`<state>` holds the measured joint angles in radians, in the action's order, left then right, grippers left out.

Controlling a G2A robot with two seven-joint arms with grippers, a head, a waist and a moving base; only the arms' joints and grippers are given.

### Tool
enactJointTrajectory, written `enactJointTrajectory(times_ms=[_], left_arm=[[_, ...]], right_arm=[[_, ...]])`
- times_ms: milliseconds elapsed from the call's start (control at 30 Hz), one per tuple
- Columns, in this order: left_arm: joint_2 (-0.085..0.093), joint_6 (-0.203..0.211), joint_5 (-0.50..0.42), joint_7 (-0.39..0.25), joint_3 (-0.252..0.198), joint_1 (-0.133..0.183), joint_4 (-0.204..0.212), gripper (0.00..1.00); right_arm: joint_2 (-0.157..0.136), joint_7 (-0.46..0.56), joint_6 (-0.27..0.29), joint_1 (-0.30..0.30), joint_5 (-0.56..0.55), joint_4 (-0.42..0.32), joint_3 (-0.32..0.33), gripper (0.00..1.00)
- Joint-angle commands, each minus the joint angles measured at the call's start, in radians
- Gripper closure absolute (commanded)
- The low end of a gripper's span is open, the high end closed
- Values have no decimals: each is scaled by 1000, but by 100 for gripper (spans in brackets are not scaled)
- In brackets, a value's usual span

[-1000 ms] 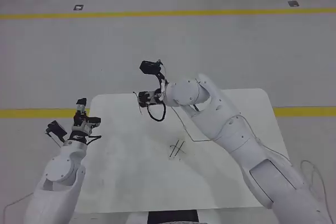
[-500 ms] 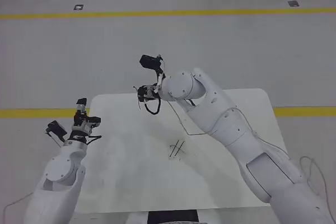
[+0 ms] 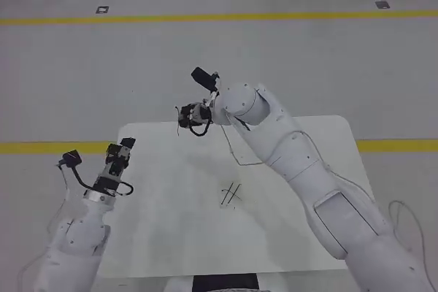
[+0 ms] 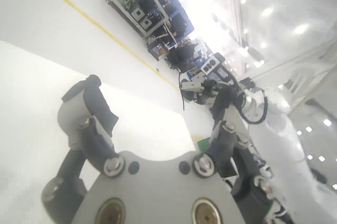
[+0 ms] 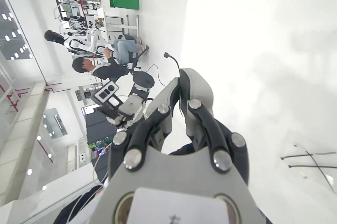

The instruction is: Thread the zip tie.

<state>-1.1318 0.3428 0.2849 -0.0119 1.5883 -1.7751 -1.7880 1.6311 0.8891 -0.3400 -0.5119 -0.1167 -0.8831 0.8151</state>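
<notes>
Right jaws pinch a black zip tie (image 5: 180, 98) crosswise to the fingers above the desk's (image 3: 299, 212) far edge; left jaws are spread.

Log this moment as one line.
right gripper: shut on zip tie, aloft | left gripper: jaws open, empty | spare ties: mid-table

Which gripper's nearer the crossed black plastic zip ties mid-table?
Right: right gripper, gripping another black zip tie, beyond the crossed ties at table's far edge; left gripper farther leftward.

Left arm (image 3: 77, 237), right arm (image 3: 306, 175): glossy white rounded shells. Left gripper (image 4: 158, 93), right gripper (image 5: 180, 78): grey plates, black links, silver screws. Black cables (image 4: 266, 106) loop at wrists.
</notes>
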Motion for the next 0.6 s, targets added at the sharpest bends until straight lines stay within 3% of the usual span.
enactJointTrajectory(times_ms=[0,233,267,433,467,567], left_arm=[[3,-3,31,10,-2,-5,-8,0],[3,-3,31,10,-2,-5,-8,0],[4,-3,71,9,-1,2,-12,0],[18,-3,459,120,-23,15,-30,0],[28,-3,618,161,-33,15,-30,0],[44,-3,797,285,-52,14,11,0]], right_arm=[[2,-4,0,1,4,6,1,100],[2,-4,0,1,4,6,1,100],[1,-21,2,-8,4,0,3,100],[6,-38,0,-6,-3,8,4,100],[9,-34,0,-1,-2,19,1,100],[20,-34,0,9,10,56,-5,100]])
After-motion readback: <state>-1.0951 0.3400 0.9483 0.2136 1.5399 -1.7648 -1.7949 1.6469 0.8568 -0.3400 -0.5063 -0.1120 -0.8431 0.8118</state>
